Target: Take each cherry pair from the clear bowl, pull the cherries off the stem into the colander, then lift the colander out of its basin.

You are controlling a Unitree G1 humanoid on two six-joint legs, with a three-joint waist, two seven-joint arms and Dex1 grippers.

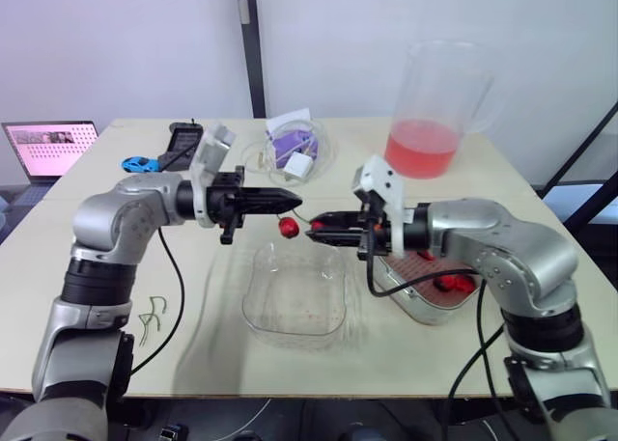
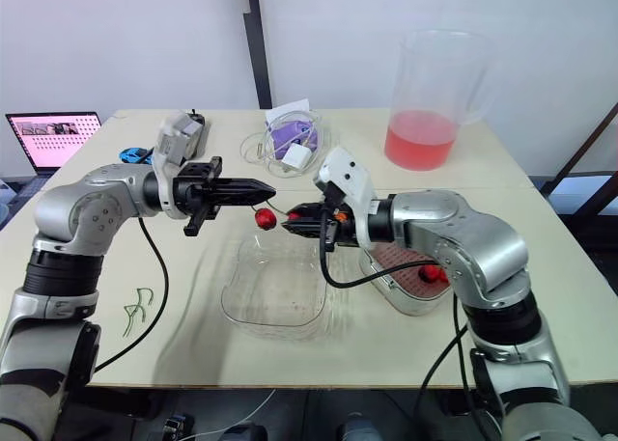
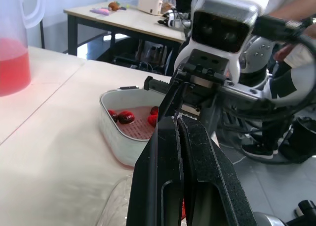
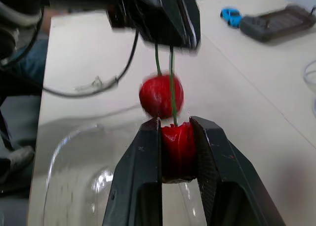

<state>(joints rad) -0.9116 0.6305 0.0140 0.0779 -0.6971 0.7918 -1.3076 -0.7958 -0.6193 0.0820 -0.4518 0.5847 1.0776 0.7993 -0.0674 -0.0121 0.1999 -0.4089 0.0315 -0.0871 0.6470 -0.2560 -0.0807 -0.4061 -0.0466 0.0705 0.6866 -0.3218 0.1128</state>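
Note:
A cherry pair hangs between my two grippers above the far rim of the clear bowl (image 1: 259, 296). My left gripper (image 1: 293, 201) is shut on the top of the green stem (image 4: 171, 82). One cherry (image 4: 177, 146) is clamped in my right gripper (image 1: 311, 232). The other cherry (image 1: 288, 227) dangles free just beside it. To the right of the bowl sits the colander (image 1: 425, 267) in its white basin (image 1: 410, 306), holding a few red cherries (image 1: 450, 283). The bowl looks empty.
A tall pitcher of red liquid (image 1: 435, 103) stands at the back right. A clear container of cables (image 1: 290, 151), a black device (image 1: 182, 144), a blue toy car (image 1: 138, 163) and a laptop (image 1: 48, 147) line the back left. Loose green stems (image 1: 152, 316) lie front left.

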